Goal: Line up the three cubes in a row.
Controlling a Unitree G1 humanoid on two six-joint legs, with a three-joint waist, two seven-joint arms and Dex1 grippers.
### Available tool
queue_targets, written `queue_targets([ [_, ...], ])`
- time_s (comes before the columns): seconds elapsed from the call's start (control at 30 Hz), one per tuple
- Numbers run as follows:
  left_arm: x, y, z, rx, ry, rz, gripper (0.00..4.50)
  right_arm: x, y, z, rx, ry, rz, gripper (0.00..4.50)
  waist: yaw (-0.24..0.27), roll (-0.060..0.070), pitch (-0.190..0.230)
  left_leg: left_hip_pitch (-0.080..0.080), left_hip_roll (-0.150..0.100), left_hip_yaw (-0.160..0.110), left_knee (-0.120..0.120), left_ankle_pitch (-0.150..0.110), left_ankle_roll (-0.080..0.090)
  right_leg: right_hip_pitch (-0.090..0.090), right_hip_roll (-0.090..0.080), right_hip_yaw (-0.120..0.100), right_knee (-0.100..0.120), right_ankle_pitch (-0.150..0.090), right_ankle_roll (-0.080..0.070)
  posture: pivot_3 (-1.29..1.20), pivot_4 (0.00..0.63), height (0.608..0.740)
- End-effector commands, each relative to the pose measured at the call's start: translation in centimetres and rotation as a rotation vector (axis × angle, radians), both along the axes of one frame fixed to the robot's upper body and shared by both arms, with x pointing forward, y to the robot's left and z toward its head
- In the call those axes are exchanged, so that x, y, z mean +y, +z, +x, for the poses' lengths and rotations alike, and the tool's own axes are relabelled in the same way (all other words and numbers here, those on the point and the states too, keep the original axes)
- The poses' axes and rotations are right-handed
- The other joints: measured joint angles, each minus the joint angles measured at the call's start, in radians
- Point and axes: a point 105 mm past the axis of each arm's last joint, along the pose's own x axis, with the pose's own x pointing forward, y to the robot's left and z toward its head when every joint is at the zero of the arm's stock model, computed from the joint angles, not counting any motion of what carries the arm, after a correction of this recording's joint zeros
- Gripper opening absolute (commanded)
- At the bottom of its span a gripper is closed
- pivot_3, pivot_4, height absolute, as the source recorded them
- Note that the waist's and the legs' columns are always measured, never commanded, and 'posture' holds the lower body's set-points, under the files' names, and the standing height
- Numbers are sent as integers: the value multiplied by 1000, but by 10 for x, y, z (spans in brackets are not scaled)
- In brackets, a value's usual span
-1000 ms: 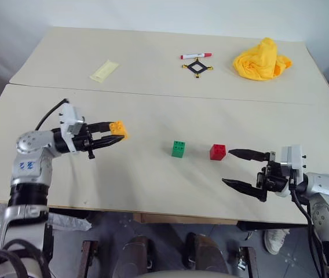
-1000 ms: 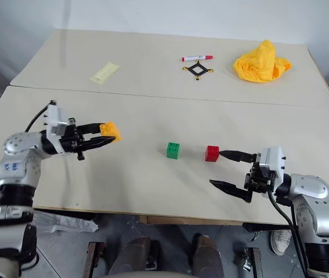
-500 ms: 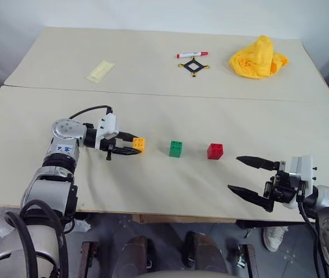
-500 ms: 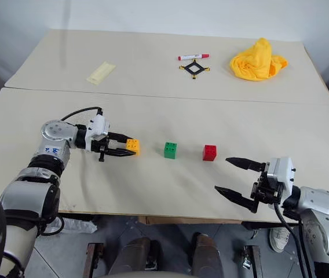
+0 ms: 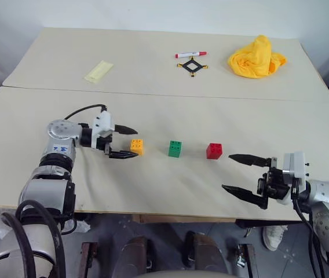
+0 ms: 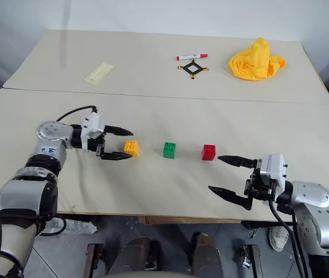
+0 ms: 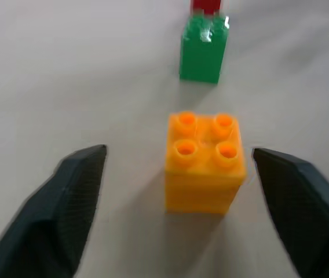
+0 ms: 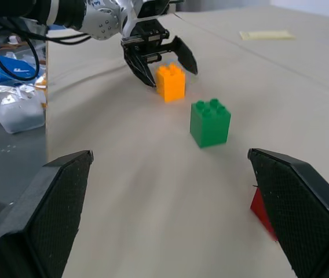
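Orange brick (image 5: 136, 145), light, rigid plastic best pinched across its smooth side walls, sits released between the left gripper's (image 5: 129, 142) spread fingers, in line beside the green brick (image 5: 175, 149) and red brick (image 5: 215, 150), while the right gripper (image 5: 241, 173) waits agape.

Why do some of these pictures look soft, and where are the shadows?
Left wrist view: the orange cube and the green cube behind it are both blurred. Right wrist view: the near red cube is blurred. Left eye view: even light, faint shadows beside the cubes, no glare on the table.
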Motion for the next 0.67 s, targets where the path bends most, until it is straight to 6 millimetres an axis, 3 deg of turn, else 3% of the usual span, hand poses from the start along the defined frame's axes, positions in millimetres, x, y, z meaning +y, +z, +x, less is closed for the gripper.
queue_targets([
  [0.03,25,19,-14,-67,1,-50,4449,-9,11,2,-24,49,-6,4500,-9,0,0,0,0,-1,0,0,0,0,0,0,0,0,0,0,150,740],
  [0.17,50,23,-29,-66,74,-86,4449,-16,20,8,-61,104,0,4500,-12,0,0,0,0,-1,0,0,0,0,0,0,1,0,0,0,150,740],
  [0.37,79,17,-57,-48,197,-104,4449,-37,15,22,-51,147,-27,4500,-11,0,0,0,0,-3,1,0,0,1,-1,0,2,0,0,0,150,740],
  [0.5,77,8,-67,-62,242,-76,4449,-43,9,37,-45,124,-63,4500,-9,0,0,0,-1,-4,1,0,0,1,-2,0,2,0,0,0,150,740],
  [0.67,70,7,-65,-79,259,-95,4449,-43,11,47,-70,103,-35,4500,-9,0,0,0,-1,-3,1,0,0,1,-2,0,2,0,0,0,150,740],
])
